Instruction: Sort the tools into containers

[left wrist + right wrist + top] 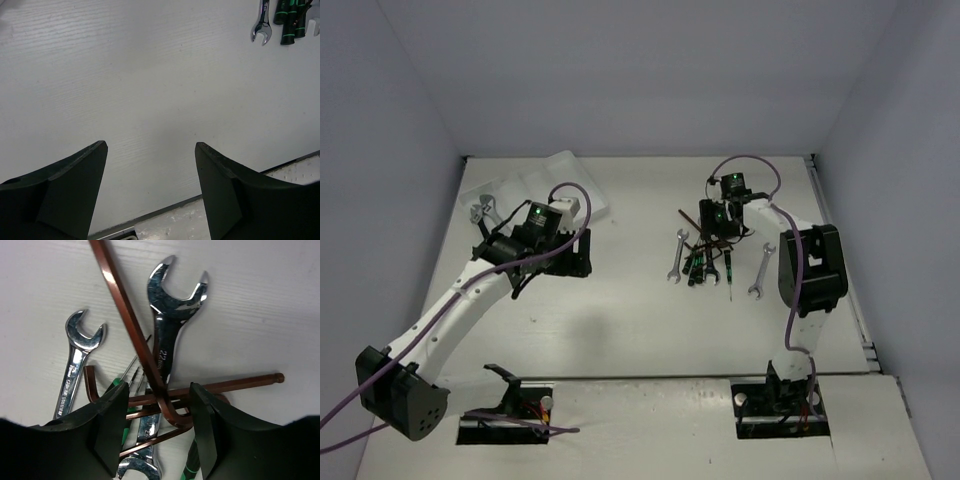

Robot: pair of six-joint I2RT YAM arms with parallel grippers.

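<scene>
The left gripper [151, 146] was held open over bare white table [150, 75], with a seam edge just below. The right gripper [159, 388] was spread, unclosed, astride brown hex keys [122, 300] piled on wrenches [170, 315], well apart from the tray [520, 180] at the far-left walls.

Both arms are built of white tubes and blocky black joint housings. The left arm [470, 295] and right arm [808, 270] each carry a purple cable [750, 157] that loops loose near the wrist. A small green light [537, 214] glows on each wrist module. The fingers [75, 195] are matte black, broad and wedge-shaped, with flat inner faces. The black bases [775, 405] at the near edge of the table [650, 320] show thin red wires
</scene>
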